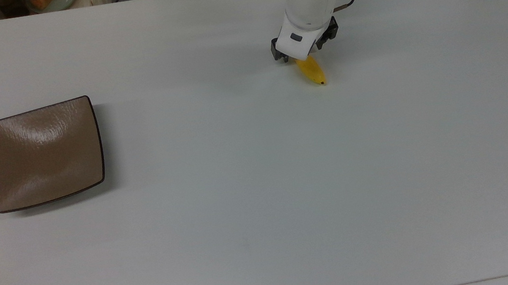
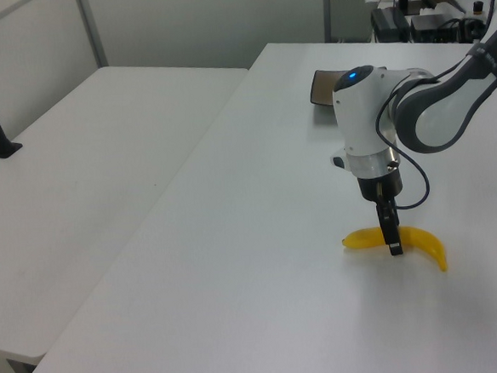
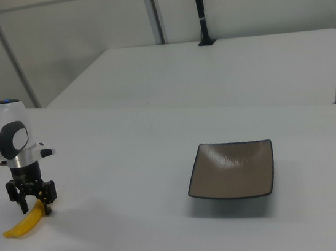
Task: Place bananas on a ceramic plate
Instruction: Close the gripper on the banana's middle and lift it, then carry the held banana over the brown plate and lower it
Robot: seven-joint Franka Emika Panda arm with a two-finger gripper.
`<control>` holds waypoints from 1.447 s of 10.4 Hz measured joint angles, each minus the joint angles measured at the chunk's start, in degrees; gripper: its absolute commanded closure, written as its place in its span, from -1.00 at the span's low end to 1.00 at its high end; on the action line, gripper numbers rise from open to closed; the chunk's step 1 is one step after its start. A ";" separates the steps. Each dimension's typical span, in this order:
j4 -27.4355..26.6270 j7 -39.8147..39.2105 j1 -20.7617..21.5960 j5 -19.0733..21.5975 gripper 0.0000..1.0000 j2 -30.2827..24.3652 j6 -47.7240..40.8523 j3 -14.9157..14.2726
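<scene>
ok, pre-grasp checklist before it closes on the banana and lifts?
1. Gripper open and astride the banana: ok, in the right view one finger sits on each side of the fruit.
2. Fingers low enough: ok, in the left view the near finger reaches down across the banana's body to the table.
3. Grasp point: ok, about mid-length in the left view, clear of both ends.
4. Banana lying flat and untouched: cannot tell whether the fingers touch it yet.
5. Plate ready: ok, bare, nothing on it, at the top view's left.
6. Path from banana to plate: ok, just bare table between them.
</scene>
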 measured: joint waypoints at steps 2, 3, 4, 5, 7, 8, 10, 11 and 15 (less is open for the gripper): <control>0.01 0.00 -0.01 -0.37 0.83 -0.01 0.00 -0.01; 0.10 0.00 0.01 -0.40 0.86 -0.07 0.00 0.04; 0.10 0.00 0.03 -0.40 0.88 -0.08 0.00 0.07; 0.11 0.00 0.02 -0.40 0.88 -0.08 0.00 0.06; 0.40 0.00 -0.16 -0.41 0.88 -0.08 0.01 0.05; 0.79 0.00 -0.59 -0.42 0.88 -0.16 0.01 0.03; 1.81 0.00 -1.54 -0.67 0.87 -0.61 0.01 -0.12; 2.42 0.00 -2.13 -1.11 0.87 -1.25 0.01 -0.24; 6.42 -0.02 -4.54 -4.68 0.87 -4.07 -2.39 -3.98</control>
